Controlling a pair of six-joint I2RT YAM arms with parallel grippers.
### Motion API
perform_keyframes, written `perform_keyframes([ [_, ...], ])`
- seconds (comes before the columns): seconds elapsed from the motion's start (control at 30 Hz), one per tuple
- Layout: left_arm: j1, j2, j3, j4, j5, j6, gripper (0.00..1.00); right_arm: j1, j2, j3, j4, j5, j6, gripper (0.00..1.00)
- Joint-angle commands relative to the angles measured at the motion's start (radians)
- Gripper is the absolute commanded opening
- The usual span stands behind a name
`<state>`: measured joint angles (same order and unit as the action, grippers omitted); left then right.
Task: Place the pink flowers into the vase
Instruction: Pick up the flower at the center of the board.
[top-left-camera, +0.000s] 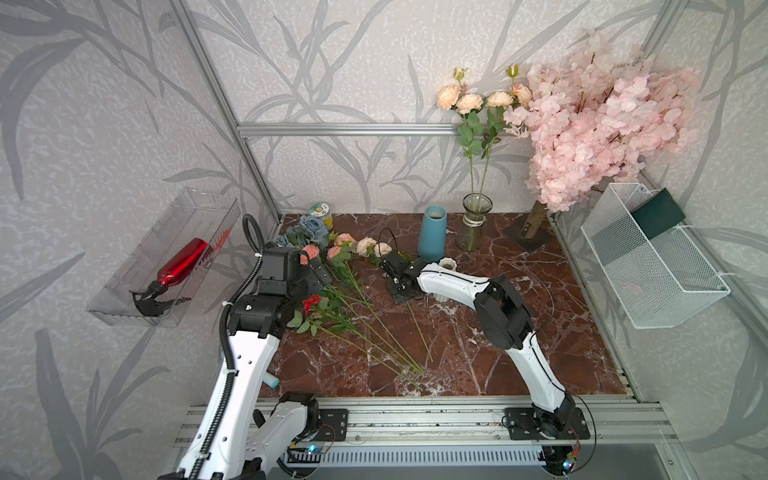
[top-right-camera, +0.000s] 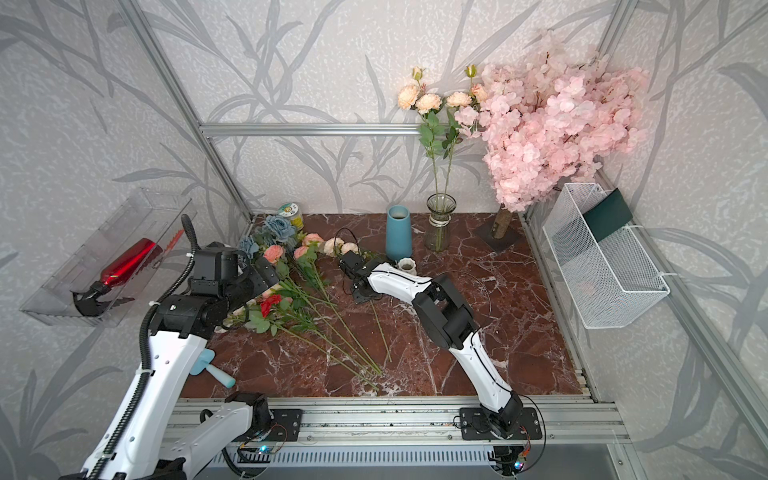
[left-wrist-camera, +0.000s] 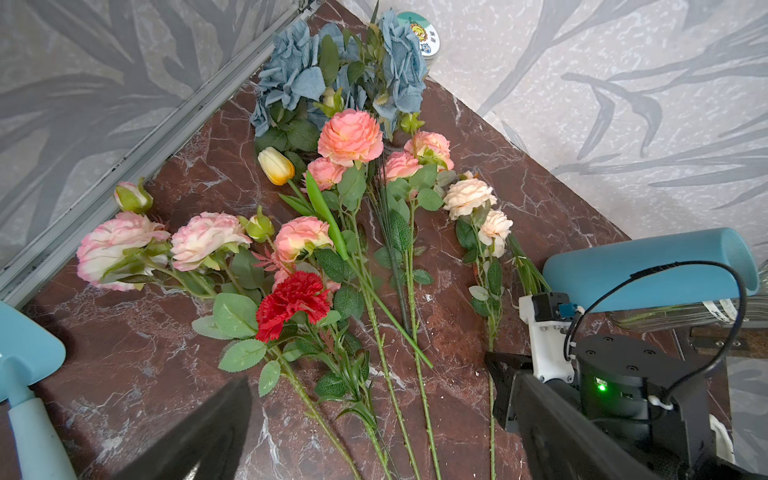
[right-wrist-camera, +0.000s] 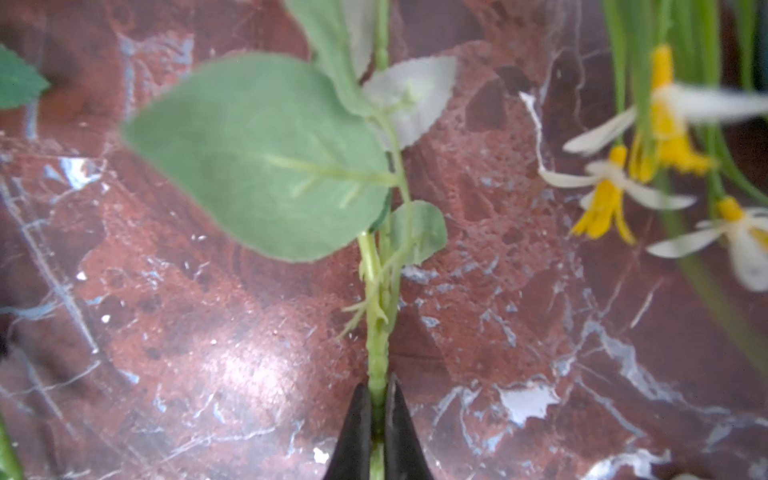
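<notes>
The right end effector (right-wrist-camera: 377, 392) is shut tight on the thin green stem (right-wrist-camera: 376, 332) of 1 spray of pink flowers (top-left-camera: 368, 246). It grips low, close to the counter (top-left-camera: 478, 365). I cannot tell whether the stem is touching the marble. The spray's 2 pale peach blooms lie near the foot of the blue vase (top-left-camera: 432, 232). In the right wrist view, small white and yellow flowers (right-wrist-camera: 602, 195) lie just beside the gripped stem.

The left end effector (left-wrist-camera: 382, 386) is spread wide and holds nothing. It hovers above the stems of the bunch lying on the counter. That bunch has more pink flowers, salmon and pale pink, together with a red carnation (left-wrist-camera: 293, 301), a yellow tulip (left-wrist-camera: 276, 166) and blue-grey flowers (left-wrist-camera: 291, 70).

The glass vase (top-left-camera: 473, 226) stands at the back of the counter, just beside the blue vase. It holds 2 upright pink stems, and their blooms touch the blossom tree (top-left-camera: 602, 120).
</notes>
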<state>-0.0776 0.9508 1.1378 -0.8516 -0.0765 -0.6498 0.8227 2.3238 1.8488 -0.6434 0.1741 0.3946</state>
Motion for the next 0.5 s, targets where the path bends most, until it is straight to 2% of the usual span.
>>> perform_keyframes([
  [0.0,0.005,-0.014,-0.009,0.005,-0.006,-0.013,0.99,0.003,-0.031,-0.014,-0.005,-0.010,-0.015,0.03],
  [0.47,0.005,-0.026,-0.006,-0.001,0.006,-0.027,0.99,0.006,-0.168,-0.067,0.054,-0.065,-0.012,0.00],
])
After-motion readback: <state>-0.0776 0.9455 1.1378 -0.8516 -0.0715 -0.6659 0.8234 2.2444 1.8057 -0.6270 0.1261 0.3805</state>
